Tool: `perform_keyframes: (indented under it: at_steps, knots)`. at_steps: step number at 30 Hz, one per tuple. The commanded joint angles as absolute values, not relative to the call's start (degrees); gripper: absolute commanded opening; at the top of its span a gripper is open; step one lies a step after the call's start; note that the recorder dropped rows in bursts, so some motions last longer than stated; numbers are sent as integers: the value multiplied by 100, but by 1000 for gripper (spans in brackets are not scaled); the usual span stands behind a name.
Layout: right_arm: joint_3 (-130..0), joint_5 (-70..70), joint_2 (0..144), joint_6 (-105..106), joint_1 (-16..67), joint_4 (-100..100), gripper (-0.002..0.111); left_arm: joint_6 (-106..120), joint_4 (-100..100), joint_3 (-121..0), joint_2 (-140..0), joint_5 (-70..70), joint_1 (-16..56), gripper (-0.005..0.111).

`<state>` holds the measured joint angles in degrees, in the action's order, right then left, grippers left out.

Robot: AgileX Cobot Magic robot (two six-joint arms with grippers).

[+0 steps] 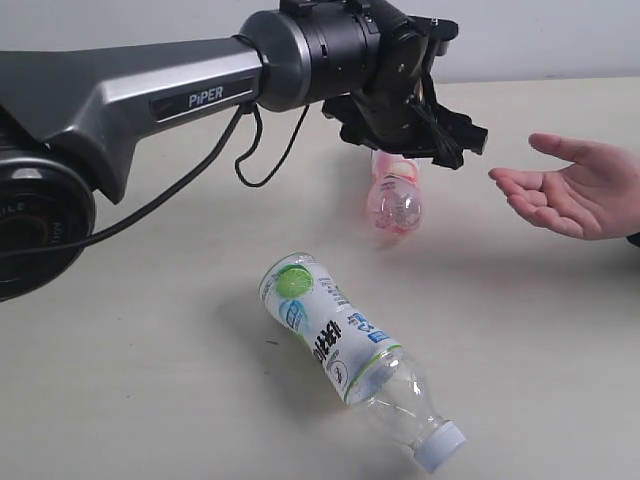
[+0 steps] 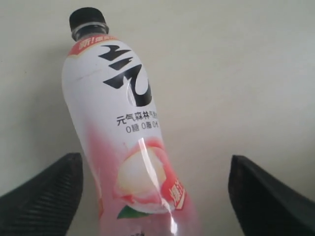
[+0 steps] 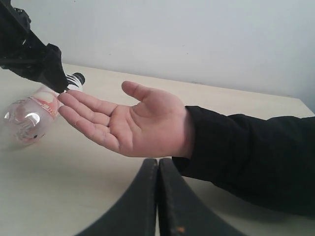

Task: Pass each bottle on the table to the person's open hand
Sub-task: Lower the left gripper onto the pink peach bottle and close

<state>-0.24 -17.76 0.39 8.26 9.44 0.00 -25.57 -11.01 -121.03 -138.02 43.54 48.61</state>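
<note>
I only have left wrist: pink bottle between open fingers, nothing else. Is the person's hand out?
Observer: Yes. The open hand is palm up at the right edge of the exterior view, apart from the pink bottle.
Operator: Any other bottles in view?
Observer: One. A lime-pictured bottle lies on its side on the table, nearer the exterior camera than the pink one.
Operator: Right arm busy?
Observer: No. The right gripper is shut on nothing, and its wrist view looks at the person's palm.
</note>
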Motion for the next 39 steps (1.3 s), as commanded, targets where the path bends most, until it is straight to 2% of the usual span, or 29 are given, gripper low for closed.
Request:
perform_keyframes:
  at_steps: [1, 39]
  knots:
    - [0, -1746, 0, 824, 964, 0, 0, -2598, -1144, -12153, -13891, 4232, 4847, 78]
    - [0, -1707, 0, 824, 964, 0, 0, -3222, -1734, -12153, -14271, 4220, 4798, 78]
